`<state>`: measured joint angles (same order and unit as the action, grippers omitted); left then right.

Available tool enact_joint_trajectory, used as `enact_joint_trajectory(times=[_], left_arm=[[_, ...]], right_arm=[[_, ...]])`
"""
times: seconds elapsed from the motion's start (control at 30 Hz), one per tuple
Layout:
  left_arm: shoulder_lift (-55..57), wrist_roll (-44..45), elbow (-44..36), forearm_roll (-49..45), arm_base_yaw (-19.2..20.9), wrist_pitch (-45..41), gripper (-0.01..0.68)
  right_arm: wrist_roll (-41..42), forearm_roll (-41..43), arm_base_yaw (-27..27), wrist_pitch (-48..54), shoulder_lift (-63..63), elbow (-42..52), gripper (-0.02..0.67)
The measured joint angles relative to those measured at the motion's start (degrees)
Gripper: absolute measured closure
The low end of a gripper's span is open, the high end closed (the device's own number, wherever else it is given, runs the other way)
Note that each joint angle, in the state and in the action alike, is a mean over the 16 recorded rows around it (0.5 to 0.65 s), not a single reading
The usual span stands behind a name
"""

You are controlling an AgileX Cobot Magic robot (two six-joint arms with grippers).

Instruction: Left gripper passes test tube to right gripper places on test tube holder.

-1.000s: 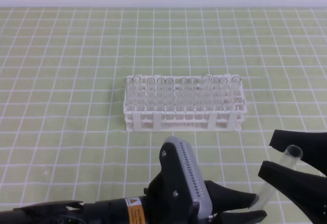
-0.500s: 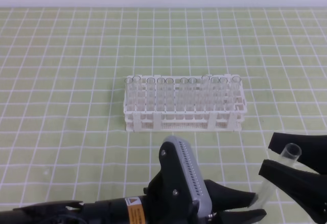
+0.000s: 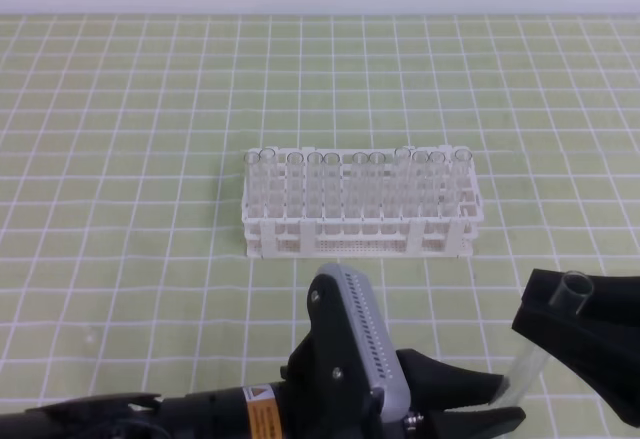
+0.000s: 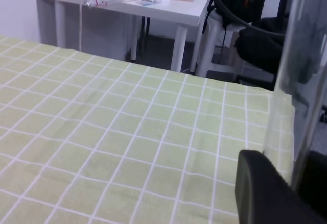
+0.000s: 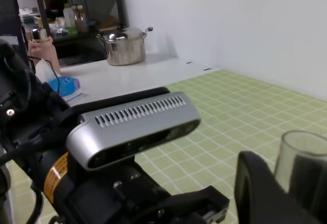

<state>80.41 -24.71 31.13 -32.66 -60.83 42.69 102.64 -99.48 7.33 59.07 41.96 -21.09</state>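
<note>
The clear test tube slants up to the right near the table's front right, its flared rim on top. My left gripper is shut on its lower end, reaching in from the bottom edge. My right gripper has its black fingers closed around the upper part, just below the rim. The glass fills the right side of the left wrist view as the test tube, and its rim shows beside a black finger in the right wrist view. The white test tube holder stands mid-table, apart from both grippers.
Several clear tubes stand upright in the holder's holes. The left arm's grey ribbed housing rises in front of the holder. A green checked cloth covers the table.
The right gripper's fingers, spread on either side of the tube a second ago, have closed onto it. The left gripper and the tube have barely moved.
</note>
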Motion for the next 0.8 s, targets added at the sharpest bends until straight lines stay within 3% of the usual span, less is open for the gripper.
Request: enact_joint_trajectory(times=[0.8], left_arm=[[0.1,-0.1,0.0,0.0,0.0,1.0,0.591]], right_arm=[[0.0,-0.5,0.0,0.4,0.0,-0.1,0.55]])
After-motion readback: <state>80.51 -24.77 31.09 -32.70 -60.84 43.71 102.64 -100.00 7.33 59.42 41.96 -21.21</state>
